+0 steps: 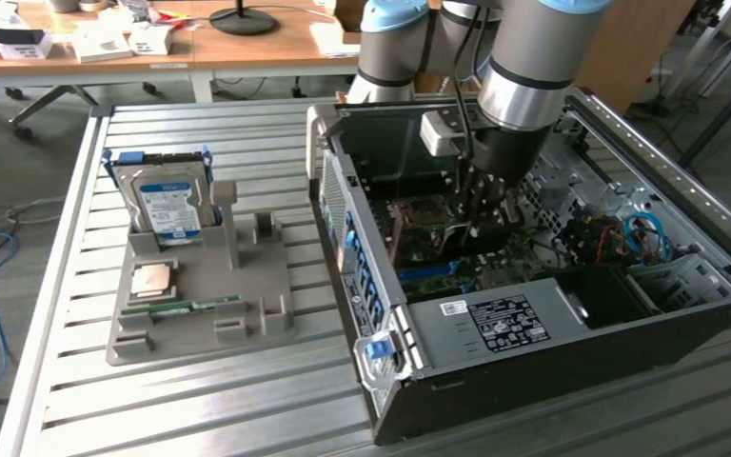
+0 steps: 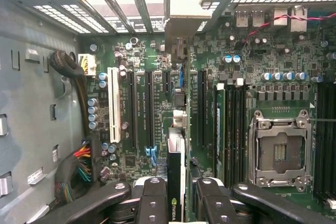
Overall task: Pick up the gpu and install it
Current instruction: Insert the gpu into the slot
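Beneath everything I see the slatted grey metal tabletop [image 1: 213,400], ribbed along its length. On it a black steel computer case [image 1: 493,381] lies on its side with the panel off. My arm [image 1: 531,57], with silver tubes and pale blue joint caps, comes down almost vertically into that opening, wrist pointing straight at the board.

Well away from the fingers, towards the exterior view's left, a matte grey moulded tray [image 1: 187,333] sits on the slats. A boxy silver hard drive [image 1: 168,205] with a blue-and-white label stands upright in it.

From the wrist camera, the green motherboard [image 2: 142,56] spreads out below the fingers, dotted with capacitors and crossed by long black slots and one white slot [image 2: 113,103]. A square metal processor socket [image 2: 278,150] lies to one side of the fingers, and a bundle of coloured wires [image 2: 81,161] runs on the other side.

The black, jointed fingers [image 2: 153,203] are closed on the gpu [image 2: 176,171], one on each face. I see the card edge-on: a thin dark board with a small green logo just by the grip. It runs away from the fingers to its silver bracket at the case's perforated rear wall. It hangs in line with the black slots, but I cannot tell whether its edge is touching one.
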Robot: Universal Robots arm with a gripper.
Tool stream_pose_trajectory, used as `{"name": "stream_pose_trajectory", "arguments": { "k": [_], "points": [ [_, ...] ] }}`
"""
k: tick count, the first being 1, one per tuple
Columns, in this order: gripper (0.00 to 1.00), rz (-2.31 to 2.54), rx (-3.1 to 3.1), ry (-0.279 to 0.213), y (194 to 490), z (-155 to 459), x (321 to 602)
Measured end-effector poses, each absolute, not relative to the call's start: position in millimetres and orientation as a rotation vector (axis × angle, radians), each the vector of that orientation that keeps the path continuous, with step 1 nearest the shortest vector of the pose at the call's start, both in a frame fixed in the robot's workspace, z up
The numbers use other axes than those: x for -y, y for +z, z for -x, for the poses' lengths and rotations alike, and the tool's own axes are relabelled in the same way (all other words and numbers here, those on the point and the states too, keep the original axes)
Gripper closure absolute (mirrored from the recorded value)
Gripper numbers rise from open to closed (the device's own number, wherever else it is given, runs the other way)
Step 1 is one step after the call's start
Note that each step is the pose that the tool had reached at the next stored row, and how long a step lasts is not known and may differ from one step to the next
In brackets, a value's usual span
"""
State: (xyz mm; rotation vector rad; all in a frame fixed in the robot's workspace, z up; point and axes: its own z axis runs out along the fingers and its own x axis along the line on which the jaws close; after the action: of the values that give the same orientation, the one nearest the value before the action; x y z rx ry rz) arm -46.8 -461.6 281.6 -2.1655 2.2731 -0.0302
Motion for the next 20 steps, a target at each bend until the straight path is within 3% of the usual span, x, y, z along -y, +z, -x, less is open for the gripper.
{"name": "stream_pose_trajectory", "arguments": {
  "k": [20],
  "points": [
    [0.74, 2.165, -2.273, -0.030, 275.8, 52.5, 461.6]
  ]
}}
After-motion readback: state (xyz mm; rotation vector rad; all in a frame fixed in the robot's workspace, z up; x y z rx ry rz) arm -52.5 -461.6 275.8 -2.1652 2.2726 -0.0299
